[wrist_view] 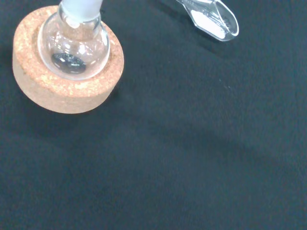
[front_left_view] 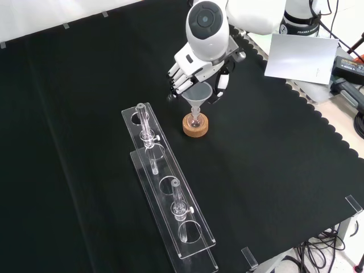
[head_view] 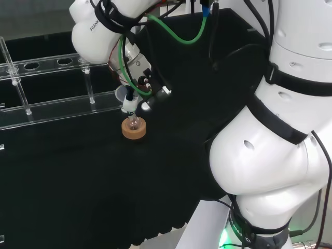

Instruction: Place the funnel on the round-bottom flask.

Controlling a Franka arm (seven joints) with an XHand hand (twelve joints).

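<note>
A clear round-bottom flask [front_left_view: 195, 120] stands on a cork ring [front_left_view: 195, 128] near the middle of the cloth. The clear funnel [front_left_view: 198, 95] is upright with its stem in the flask's neck. The hand [front_left_view: 196, 69] is just behind and above it, fingers [front_left_view: 180, 81] at one side of the cone and thumb [front_left_view: 221, 83] at the other, curled about the funnel's rim. From behind the arm, the funnel [head_view: 123, 96] shows to the left of the hand [head_view: 140, 80], over the cork ring [head_view: 134, 129]. The wrist view has the flask's bulb [wrist_view: 74, 50] in the cork ring [wrist_view: 62, 93].
One long clear rack [front_left_view: 170, 199] with glass tubes lies in front of the flask in the front view; in the head view the rack [head_view: 52, 88] is on the left. A small clear scoop [wrist_view: 211, 19] is up at the hand. The cloth's scalloped edge [front_left_view: 318, 122] runs along the right.
</note>
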